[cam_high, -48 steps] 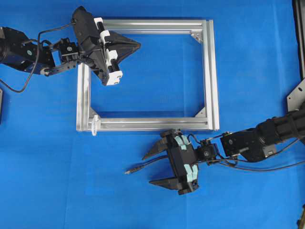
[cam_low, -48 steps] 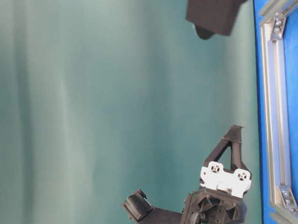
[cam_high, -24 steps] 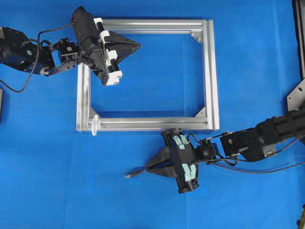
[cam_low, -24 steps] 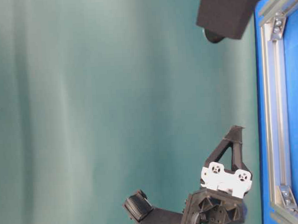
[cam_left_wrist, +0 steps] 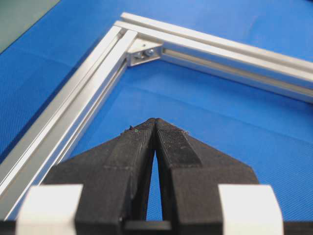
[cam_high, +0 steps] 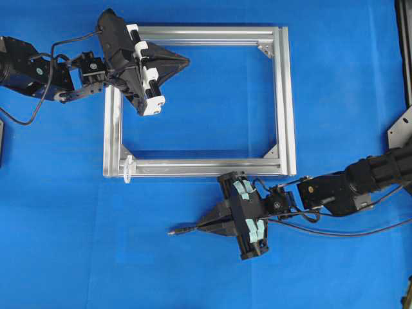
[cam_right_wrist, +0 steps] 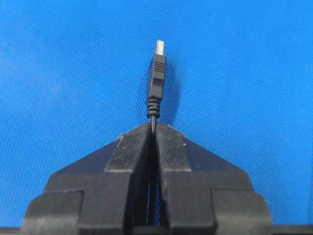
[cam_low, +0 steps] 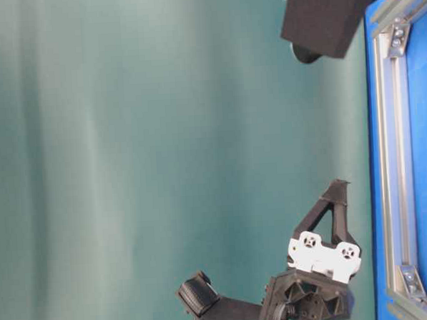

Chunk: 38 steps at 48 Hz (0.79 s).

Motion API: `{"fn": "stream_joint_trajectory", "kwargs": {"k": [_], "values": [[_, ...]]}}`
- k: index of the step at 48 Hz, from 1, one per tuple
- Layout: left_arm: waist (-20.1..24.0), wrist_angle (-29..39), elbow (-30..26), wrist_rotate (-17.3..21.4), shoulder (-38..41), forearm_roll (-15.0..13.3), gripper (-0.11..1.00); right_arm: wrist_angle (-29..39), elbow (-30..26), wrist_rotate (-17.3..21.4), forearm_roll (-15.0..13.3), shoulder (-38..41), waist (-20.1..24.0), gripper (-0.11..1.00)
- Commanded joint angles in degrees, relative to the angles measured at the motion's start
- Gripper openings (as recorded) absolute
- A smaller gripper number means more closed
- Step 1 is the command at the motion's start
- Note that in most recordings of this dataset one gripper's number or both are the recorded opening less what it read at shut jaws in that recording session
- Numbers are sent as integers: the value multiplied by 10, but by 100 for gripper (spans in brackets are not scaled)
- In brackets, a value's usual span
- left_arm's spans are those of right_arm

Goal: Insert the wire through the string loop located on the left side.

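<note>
Now the right hand (cam_high: 205, 226) pinches the wire (cam_right_wrist: 156, 81) just behind its plug; the limp tip may sag and miss the string loop (cam_high: 127, 168), while the left hand (cam_left_wrist: 155, 122) sits closed, empty

Blue tabletop (cam_right_wrist: 254, 58) covered in matt, finely woven cloth. Rectangular silver aluminium frame (cam_high: 282, 96) of brushed, satin metal with grooved rails and shiny corner screws. Matt black plastic jaws, ribbed on the inner faces, on the left gripper (cam_left_wrist: 155, 126). Thin black wire (cam_right_wrist: 156, 81) with smooth moulded plastic plug and pale metal tip. Tiny translucent whitish string loop (cam_high: 127, 168), faintly glossy.
</note>
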Motion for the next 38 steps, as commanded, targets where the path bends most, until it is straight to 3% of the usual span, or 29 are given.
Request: {"fn": "stream_joint_trajectory", "kwargs": {"k": [1, 20, 38], "values": [[1, -4, -6, 0, -16, 2, 0, 6, 1, 0, 1, -33, 0, 0], [1, -3, -4, 0, -16, 2, 0, 64, 4, -3, -1, -123, 1, 0], [0, 2, -4, 0, -17, 2, 0, 76, 1, -3, -1, -127, 3, 0]]}}
